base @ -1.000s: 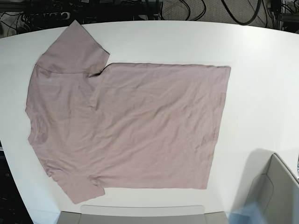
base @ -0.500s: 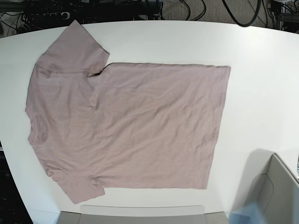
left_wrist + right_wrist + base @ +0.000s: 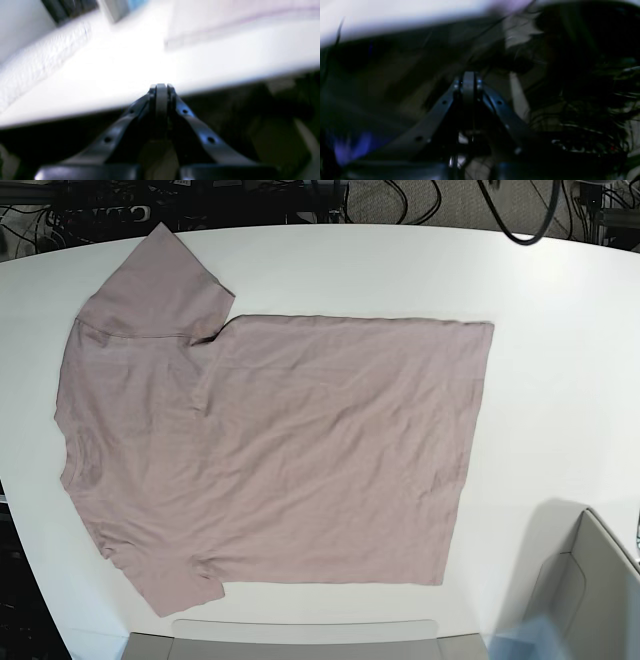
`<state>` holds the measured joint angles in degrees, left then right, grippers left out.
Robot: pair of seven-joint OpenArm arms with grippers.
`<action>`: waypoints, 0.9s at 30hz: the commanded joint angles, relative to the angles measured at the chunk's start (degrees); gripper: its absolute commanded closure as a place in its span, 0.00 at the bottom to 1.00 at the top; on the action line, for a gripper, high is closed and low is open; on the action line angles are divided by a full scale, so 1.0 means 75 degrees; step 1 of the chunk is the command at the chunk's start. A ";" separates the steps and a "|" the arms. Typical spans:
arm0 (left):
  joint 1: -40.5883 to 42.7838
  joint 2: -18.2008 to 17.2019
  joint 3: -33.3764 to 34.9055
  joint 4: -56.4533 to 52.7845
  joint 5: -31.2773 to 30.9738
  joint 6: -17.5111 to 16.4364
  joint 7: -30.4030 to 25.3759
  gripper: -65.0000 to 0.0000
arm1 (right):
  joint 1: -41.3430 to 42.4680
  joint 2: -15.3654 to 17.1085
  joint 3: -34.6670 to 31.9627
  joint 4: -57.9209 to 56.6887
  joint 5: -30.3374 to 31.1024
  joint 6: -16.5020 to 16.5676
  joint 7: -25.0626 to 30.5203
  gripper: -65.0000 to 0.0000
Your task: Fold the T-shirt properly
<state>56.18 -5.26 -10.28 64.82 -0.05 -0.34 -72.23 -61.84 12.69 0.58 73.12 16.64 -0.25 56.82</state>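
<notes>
The mauve-pink T-shirt (image 3: pixel 270 450) lies spread flat on the white table (image 3: pixel 560 380) in the base view, collar side at the left, hem at the right, one sleeve at the upper left and one at the lower left. Neither arm shows in the base view. In the left wrist view my left gripper (image 3: pixel 161 87) is shut with nothing in it, off the table's edge; a pale blurred strip of the T-shirt (image 3: pixel 237 15) lies far ahead. My right gripper (image 3: pixel 468 75) is shut and empty, past the table's edge over dark cables.
A grey open box (image 3: pixel 590 600) stands at the table's lower right corner. A grey panel (image 3: pixel 300 638) lies along the front edge. Cables and power strips (image 3: pixel 250 200) run behind the table's far edge.
</notes>
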 commanded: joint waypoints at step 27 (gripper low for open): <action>-0.1285 0.0496 0.0463 0.5160 -0.0022 0.0004 0.6577 0.86 | 0.0316 0.3143 0.1816 0.3220 0.5980 0.0039 -0.5718 0.61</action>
<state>46.15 -1.43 -6.96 102.56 -0.08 -0.58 -21.45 -58.96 35.62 13.67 96.60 61.36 -0.47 12.12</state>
